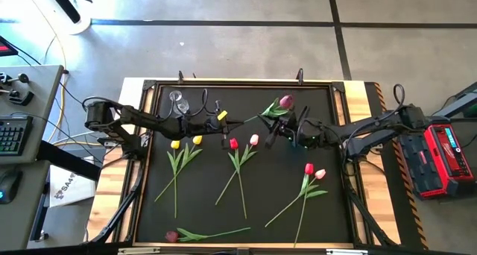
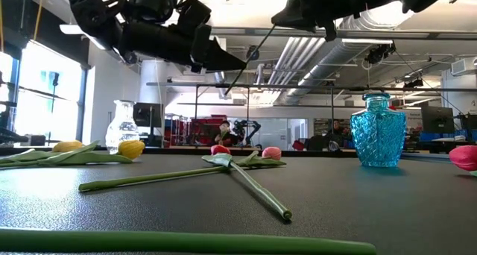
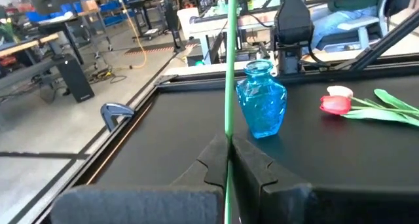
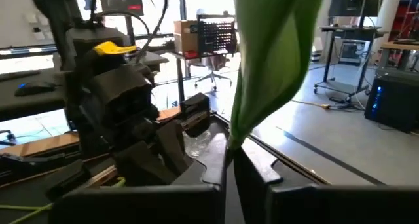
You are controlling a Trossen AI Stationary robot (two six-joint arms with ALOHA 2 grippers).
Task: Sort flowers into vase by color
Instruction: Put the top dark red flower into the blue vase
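One flower (image 1: 286,102) with a dark pink head is held in the air between both grippers, its thin green stem (image 3: 230,67) running from my left gripper (image 1: 225,124) toward my right gripper (image 1: 270,127). Both are shut on it. A blue vase (image 3: 260,101) stands under the right gripper, and a clear vase (image 2: 123,125) stands at the far left of the mat. Other flowers lie flat on the black mat: a yellow pair (image 1: 186,142), a red and pink pair (image 1: 244,142), another red and pink pair (image 1: 314,171) and a maroon one (image 1: 172,236). My left gripper pinches the thin stem (image 3: 228,135) between its two fingers, close to the stem's free end. The fingers come about level from the table's left. The stem sticks out beyond the fingertips, clear of the mat. My right gripper is shut where a broad green leaf (image 4: 230,140) narrows toward the stem, near the head end of the flower. The fingers come about level from the table's right. The leaf spreads wide in front of the fingertips, and this end is lifted clear.
The mat is framed by a raised black rim (image 1: 246,82) on a wooden table. A red and black case (image 1: 441,159) sits at the right edge, and a keyboard (image 1: 10,134) is on a desk to the left. Bare mat lies between the flower pairs.
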